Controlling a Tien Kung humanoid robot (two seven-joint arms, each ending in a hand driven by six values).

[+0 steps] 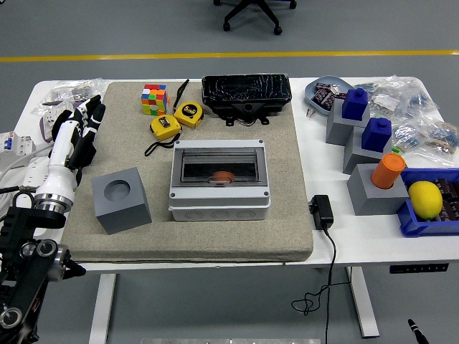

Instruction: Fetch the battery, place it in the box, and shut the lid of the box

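Observation:
A grey box (219, 202) with a clear lid (219, 166) stands in the middle of the mat, and the lid lies flat and closed. Through the lid an orange battery (223, 176) shows inside the box. My left hand (79, 132) hovers over the mat's left edge, well to the left of the box and behind a grey cube (120, 201). Its fingers are stretched out and hold nothing. Only a fingertip of my right hand shows, at the bottom right corner.
Behind the box lie a black battery pack (246, 97), two yellow tape measures (176, 120) and a colour cube (153, 99). Grey blocks with blue and orange pieces (375, 158), a lemon (424, 198) in a blue tray and a black adapter (322, 211) sit on the right.

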